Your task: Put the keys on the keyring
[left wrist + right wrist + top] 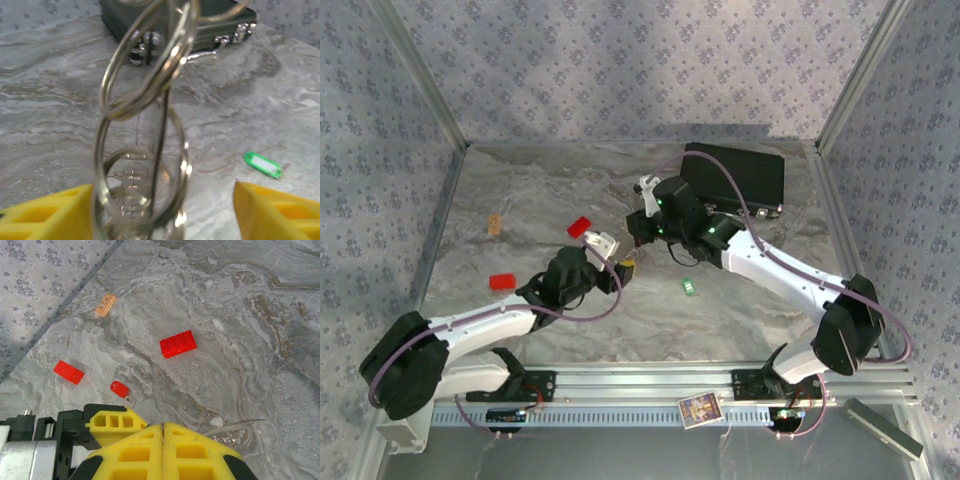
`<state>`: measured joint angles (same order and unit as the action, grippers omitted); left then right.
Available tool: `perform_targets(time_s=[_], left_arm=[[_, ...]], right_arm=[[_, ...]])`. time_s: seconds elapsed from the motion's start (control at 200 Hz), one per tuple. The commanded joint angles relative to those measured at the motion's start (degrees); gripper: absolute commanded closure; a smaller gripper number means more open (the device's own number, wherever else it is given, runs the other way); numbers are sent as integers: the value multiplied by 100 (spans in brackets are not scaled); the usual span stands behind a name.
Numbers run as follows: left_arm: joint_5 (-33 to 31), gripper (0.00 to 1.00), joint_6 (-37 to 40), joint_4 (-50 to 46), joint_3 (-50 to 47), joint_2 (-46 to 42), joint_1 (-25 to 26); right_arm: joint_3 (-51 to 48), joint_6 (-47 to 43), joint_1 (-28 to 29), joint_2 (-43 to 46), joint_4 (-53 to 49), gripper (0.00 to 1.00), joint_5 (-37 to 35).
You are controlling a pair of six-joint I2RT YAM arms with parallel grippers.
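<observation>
The keyring [145, 100], a chain of thin silvery loops, hangs close in front of the left wrist camera. Its lower loops dangle between my left gripper's [162, 215] yellow fingers [280, 210], which stand wide apart and open. My right gripper [163, 426] is shut, with a sliver of metal pinched in the seam, so it holds the keyring from above. In the top view the two grippers meet mid-table, left gripper [623, 268] just below right gripper [638, 232]. The green key [262, 165] [689, 286] lies on the table to the right. The red key [119, 388] lies beside my left gripper's finger [115, 422].
A black box [735, 180] stands at the back right. Two red blocks [580, 226] [502, 282] and a small tan piece [495, 225] lie left of centre. Metal frame posts and patterned walls close in the marbled table [750, 310].
</observation>
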<state>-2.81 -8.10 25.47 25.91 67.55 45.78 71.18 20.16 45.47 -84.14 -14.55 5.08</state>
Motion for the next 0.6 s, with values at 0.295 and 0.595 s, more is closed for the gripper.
perform_targets(time_s=[0.295,0.595], left_arm=[[-349,88,176,1449,-45,531,19],[169,100,-177,1302,28,341,12]], right_arm=[[293,177,155,-44,-132,100,-246],[300,-111,-24,-25,-395,68,-94]])
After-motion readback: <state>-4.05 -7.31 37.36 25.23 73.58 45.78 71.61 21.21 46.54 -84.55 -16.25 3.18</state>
